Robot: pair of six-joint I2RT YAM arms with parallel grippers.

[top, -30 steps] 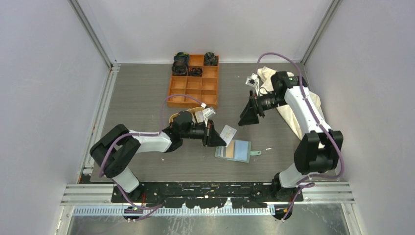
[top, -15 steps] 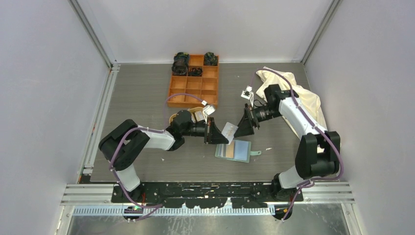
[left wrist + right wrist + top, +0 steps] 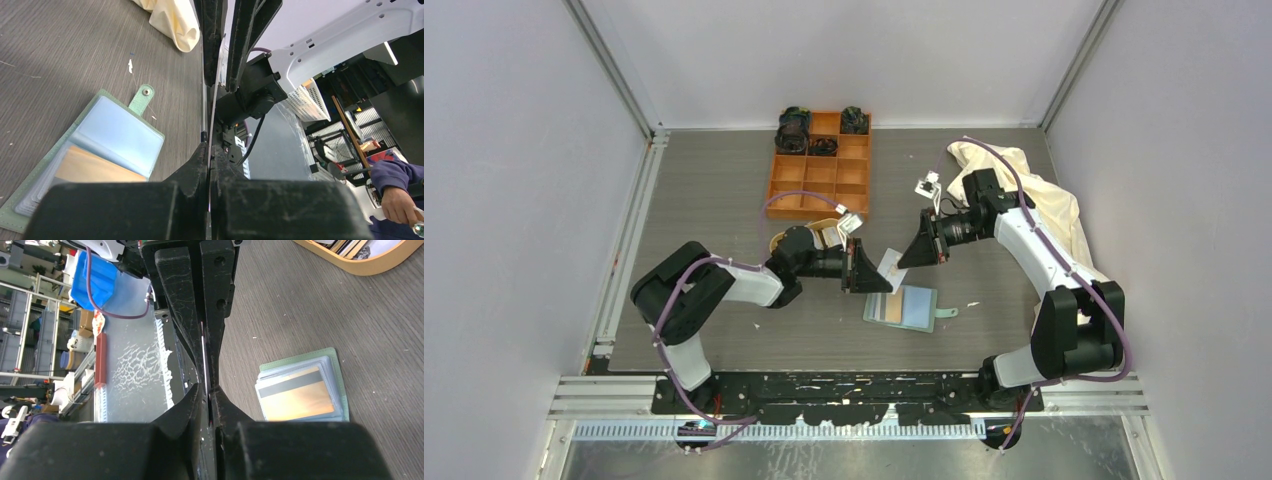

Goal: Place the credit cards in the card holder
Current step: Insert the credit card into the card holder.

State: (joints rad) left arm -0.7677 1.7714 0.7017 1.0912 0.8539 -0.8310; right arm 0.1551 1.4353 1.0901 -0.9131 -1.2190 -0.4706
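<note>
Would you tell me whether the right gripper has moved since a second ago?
Yes. The right gripper has moved left, toward the card holder, closing on the white card the left gripper holds.

Your enclosure, itemised:
- Walls: you have three plain pale panels, the back wall (image 3: pixel 854 50), left wall (image 3: pixel 504 200) and right wall (image 3: pixel 1184 200), all evenly lit.
- Corner posts (image 3: pixel 614 70): aluminium profile, one at each rear corner.
- Table (image 3: pixel 714 200): grey wood-grain top, flecked with small white scraps (image 3: pixel 130 65).
- Near edge: silver rails (image 3: pixel 604 395), then a sheet-metal strip (image 3: pixel 854 455).
- Beyond the enclosure, your right wrist view takes in cluttered shelving (image 3: pixel 25 305) and a blue bin (image 3: pixel 90 277).
</note>
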